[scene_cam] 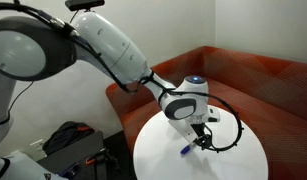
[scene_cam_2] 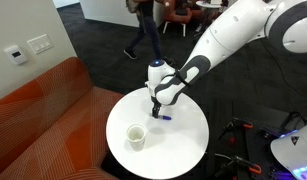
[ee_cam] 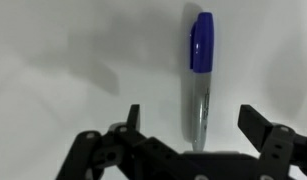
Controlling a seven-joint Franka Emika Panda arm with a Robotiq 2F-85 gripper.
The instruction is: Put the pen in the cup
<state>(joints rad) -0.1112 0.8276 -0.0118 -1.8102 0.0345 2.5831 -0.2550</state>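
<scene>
The pen [ee_cam: 199, 80] has a grey barrel and a blue cap and lies flat on the white round table [scene_cam_2: 183, 140]. It also shows in both exterior views [scene_cam: 184, 150] [scene_cam_2: 165, 117]. My gripper [ee_cam: 193, 125] is open, low over the table, with one finger on each side of the pen's barrel, not touching it. The gripper shows in both exterior views [scene_cam: 200, 143] [scene_cam_2: 156, 112]. The white paper cup [scene_cam_2: 136, 136] stands upright on the table, apart from the gripper, toward the sofa side. The cup is out of view in the wrist view.
An orange-red sofa [scene_cam_2: 43, 110] curves around the table and also shows in an exterior view [scene_cam: 243, 75]. A black cable loops by the gripper [scene_cam: 233, 135]. A dark bag [scene_cam: 68, 140] sits beside the arm's base. A person walks in the background [scene_cam_2: 143, 30].
</scene>
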